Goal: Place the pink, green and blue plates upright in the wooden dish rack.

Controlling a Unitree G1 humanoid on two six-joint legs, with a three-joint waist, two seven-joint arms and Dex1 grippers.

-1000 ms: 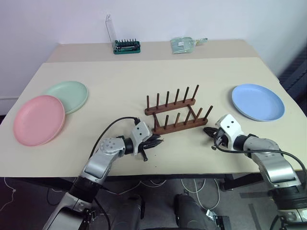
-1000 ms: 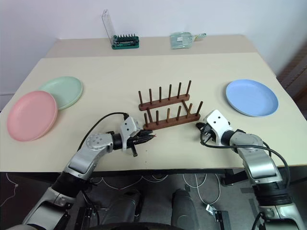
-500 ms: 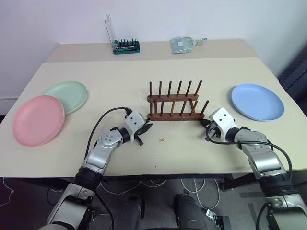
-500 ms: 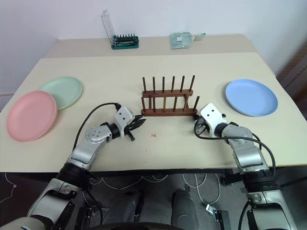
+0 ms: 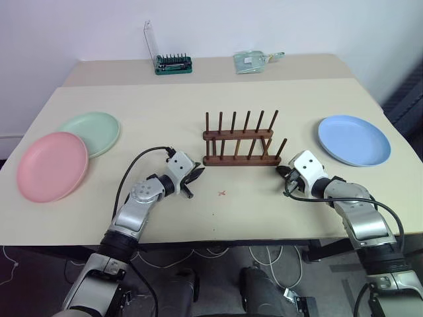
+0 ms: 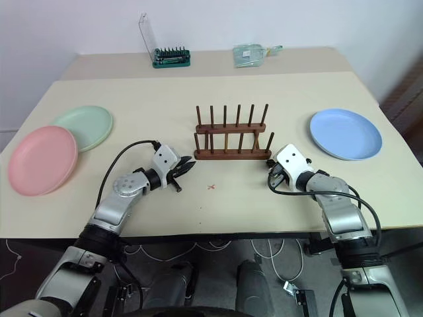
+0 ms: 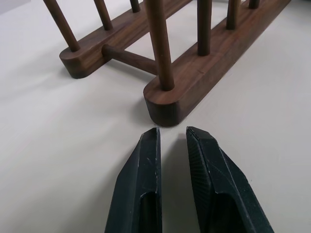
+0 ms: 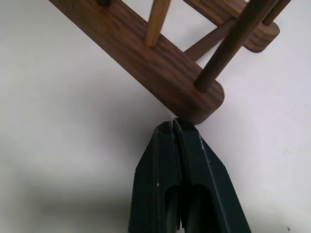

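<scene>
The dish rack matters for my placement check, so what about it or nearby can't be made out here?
- Wooden dish rack: both wrist views cut off its far pegs at the frame edges.
- Pink plate overlaps the green plate, hiding part of its rim.
- Clear packet at the far edge: contents too small.

Pink plate [image 5: 52, 165] overlaps green plate's [image 5: 92, 131] near-left rim. Rack [image 7: 194, 73] pegs cut off by the left wrist view's edge. Packet [image 5: 253, 61] at table's far edge: contents too small to make out.
</scene>
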